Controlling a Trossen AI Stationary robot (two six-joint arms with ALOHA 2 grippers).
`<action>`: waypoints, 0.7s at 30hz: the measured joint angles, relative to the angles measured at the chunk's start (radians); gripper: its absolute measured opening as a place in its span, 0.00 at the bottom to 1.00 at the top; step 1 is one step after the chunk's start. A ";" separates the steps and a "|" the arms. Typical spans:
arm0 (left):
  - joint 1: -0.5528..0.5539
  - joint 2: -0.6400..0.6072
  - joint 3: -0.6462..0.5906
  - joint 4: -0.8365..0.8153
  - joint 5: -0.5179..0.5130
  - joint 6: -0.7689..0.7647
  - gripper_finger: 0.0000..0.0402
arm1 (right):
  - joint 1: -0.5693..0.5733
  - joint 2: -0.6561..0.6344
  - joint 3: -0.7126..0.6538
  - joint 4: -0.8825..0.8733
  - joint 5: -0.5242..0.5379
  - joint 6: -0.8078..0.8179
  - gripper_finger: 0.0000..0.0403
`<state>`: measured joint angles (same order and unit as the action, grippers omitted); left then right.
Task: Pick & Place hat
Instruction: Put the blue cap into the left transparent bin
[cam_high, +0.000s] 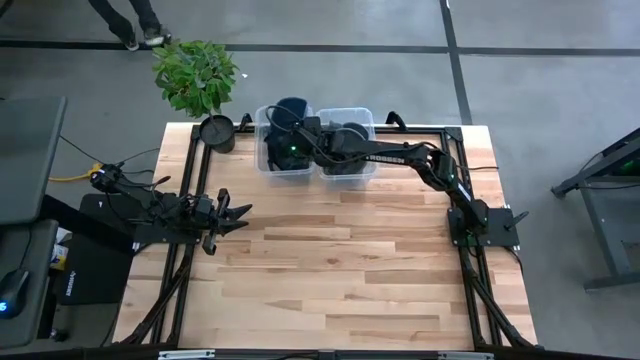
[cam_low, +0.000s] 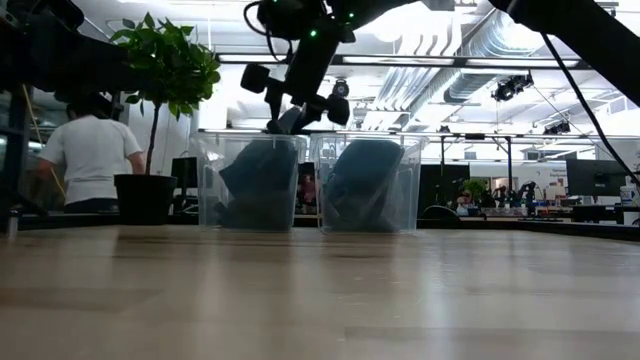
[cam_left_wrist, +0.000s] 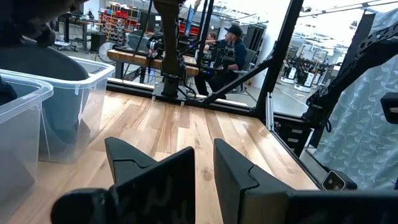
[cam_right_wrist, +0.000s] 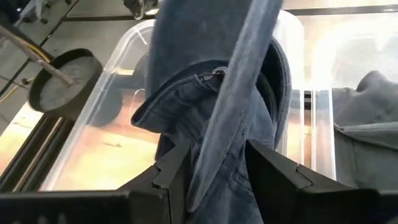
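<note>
The dark blue denim hat (cam_right_wrist: 186, 93) stands in the left clear bin (cam_high: 272, 168) at the table's far edge, its top at the bin's rim (cam_low: 262, 150). My right gripper (cam_right_wrist: 214, 162) reaches in from the right and hangs over that bin (cam_high: 287, 128), opening at the hat. A second dark hat (cam_low: 360, 185) lies in the right bin (cam_high: 350, 172). My left gripper (cam_left_wrist: 204, 168) waits open over the table's left side (cam_high: 232, 212), touching nothing. My right gripper has an upstanding fold of the hat's denim (cam_right_wrist: 217, 140) between its two fingers (cam_right_wrist: 177, 168), coming from above and pointing down into the bin. The rest of the hat hangs below the fingers inside the left bin; whether its lower part rests on the bin's floor cannot be told.
A potted plant (cam_high: 198, 75) stands by the table's far left corner, its black pot (cam_high: 216, 132) beside the left bin. A person (cam_low: 92, 150) is in the room beyond. Bare wood (cam_high: 330, 270) stretches over the middle and near part of the table.
</note>
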<state>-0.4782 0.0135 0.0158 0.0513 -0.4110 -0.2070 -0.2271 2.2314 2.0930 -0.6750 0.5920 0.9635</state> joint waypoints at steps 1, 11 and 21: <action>0.000 0.000 0.000 0.000 0.000 0.000 0.00 | -0.003 -0.006 0.000 0.000 -0.009 -0.009 0.36; 0.000 0.000 0.000 0.000 0.000 0.000 0.00 | -0.031 -0.090 0.000 0.009 -0.146 -0.114 0.36; 0.000 0.000 0.000 0.000 0.000 0.000 0.00 | -0.104 -0.147 0.000 0.075 -0.196 -0.201 0.11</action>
<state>-0.4782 0.0132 0.0158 0.0517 -0.4107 -0.2070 -0.3312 2.0846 2.0930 -0.6002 0.3957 0.7626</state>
